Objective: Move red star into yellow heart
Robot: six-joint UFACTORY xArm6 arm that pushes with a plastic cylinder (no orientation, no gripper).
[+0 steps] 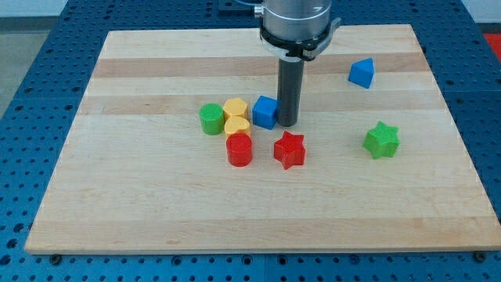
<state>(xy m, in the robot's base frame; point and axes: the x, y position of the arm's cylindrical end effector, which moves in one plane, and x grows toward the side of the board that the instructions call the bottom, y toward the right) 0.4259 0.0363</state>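
Note:
The red star lies near the board's middle. The yellow heart lies to its left, a little higher, in a cluster of blocks. A red cylinder sits between them, just below the heart. My tip stands just above the red star, touching or nearly touching the right side of a blue cube.
A yellow hexagon-like block sits above the heart and a green cylinder to its left. A blue triangular block lies at the upper right and a green star at the right. The wooden board ends on all sides.

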